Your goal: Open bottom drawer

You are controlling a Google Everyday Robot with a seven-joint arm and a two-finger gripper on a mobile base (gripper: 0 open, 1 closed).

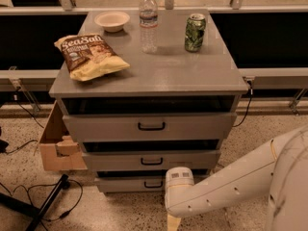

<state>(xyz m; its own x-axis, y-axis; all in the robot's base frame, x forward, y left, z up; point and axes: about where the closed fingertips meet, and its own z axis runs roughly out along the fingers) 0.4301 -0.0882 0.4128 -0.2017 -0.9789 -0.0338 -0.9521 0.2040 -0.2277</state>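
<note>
The bottom drawer (122, 184) is the lowest and slimmest of three grey fronts in the cabinet, with a small black bar handle (153, 184). It stands slightly out from the cabinet. My white arm (226, 186) reaches in from the right, and its wrist covers the right part of the drawer front. My gripper (173, 222) hangs down at the frame's bottom edge, just right of and below the handle, mostly cut off.
The middle drawer (151, 160) and top drawer (151, 126) sit above. On the cabinet top lie a chip bag (91, 57), a bowl (112, 20), a water bottle (148, 22) and a green can (195, 32). A cardboard box (55, 146) and a black stand leg (45, 206) are on the left.
</note>
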